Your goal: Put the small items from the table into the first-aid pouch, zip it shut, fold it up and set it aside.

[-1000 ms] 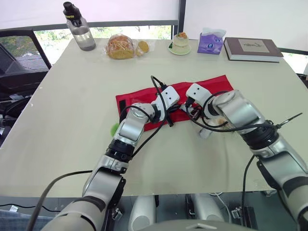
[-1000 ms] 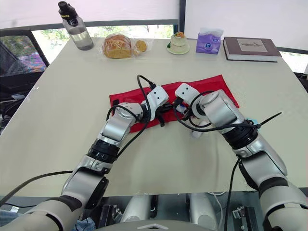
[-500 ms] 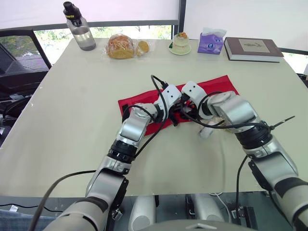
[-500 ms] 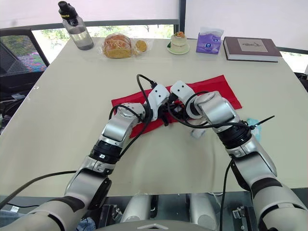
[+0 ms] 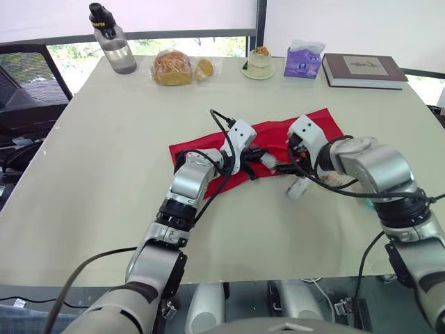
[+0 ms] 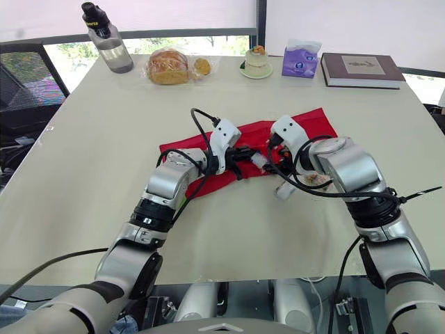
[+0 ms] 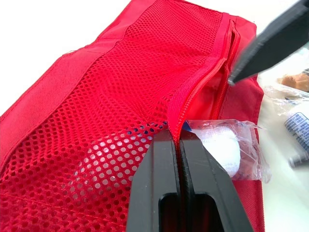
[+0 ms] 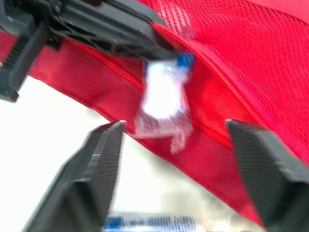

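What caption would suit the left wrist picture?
Left gripper pinches the zipper edge of the red mesh pouch while a wrapped white roll pokes from its opening.

Red cloth pouch (image 7: pixel 96 96) with mesh front (open weave), glossy clear plastic wrapper (image 7: pixel 244 145), matt table (image 5: pixel 104 174)

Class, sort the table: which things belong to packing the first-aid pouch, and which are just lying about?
Job: red pouch, wrapped roll at its opening, small packet beside it.
Lying about: water bottle, bagged bread, cake, tissue pack, book.
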